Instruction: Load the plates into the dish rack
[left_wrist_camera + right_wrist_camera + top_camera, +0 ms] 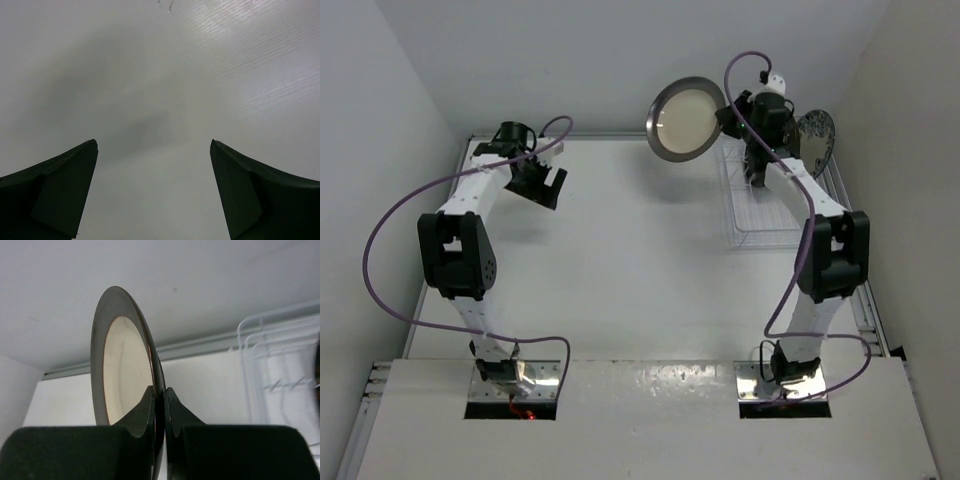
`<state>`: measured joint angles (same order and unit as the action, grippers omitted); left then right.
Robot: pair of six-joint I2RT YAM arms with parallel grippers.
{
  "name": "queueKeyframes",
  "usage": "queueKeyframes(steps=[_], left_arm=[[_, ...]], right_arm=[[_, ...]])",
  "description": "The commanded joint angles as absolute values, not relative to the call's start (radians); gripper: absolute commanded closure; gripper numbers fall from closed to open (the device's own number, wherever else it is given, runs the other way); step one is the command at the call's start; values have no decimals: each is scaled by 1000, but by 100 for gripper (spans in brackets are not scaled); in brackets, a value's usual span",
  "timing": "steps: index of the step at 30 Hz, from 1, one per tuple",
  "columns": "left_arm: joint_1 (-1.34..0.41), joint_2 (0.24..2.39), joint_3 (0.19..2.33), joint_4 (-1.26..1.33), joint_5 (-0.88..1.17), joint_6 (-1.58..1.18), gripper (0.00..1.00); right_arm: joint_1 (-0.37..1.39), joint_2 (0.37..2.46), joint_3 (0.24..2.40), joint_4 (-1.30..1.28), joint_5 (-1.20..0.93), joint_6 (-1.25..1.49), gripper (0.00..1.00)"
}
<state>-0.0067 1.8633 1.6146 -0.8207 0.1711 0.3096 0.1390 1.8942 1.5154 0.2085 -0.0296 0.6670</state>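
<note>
Dish rack (765, 228), far right corner of surface (620, 250): one floral plate (817, 140) and a dark-rimmed one standing inside. Right pincer (159, 391) grips grey-rimmed plate (685, 120) by its rim. Left pincer (152, 145) spread wide, empty.

White arm links (480, 195), black joints (457, 255), purple cables (367, 262) (one per arm), dark wedge-shaped end effector fingers (55, 185)

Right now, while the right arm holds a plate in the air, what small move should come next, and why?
Probably move the plate to the right and lower it toward the dish rack. The right gripper is shut on its rim, and the plate hangs in the air to the left of the rack, not yet between the tines.
</note>
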Motion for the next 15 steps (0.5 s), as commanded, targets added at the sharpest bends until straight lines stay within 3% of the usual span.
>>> queueKeyframes(steps=[1,15], left_arm=[[-2,1839,1651,-810,192,316,0],[-2,1839,1641,-810,247,316,0]], right_arm=[[106,1729,1634,331,-37,508,100],[-282,1480,1740,192,77,296,100]])
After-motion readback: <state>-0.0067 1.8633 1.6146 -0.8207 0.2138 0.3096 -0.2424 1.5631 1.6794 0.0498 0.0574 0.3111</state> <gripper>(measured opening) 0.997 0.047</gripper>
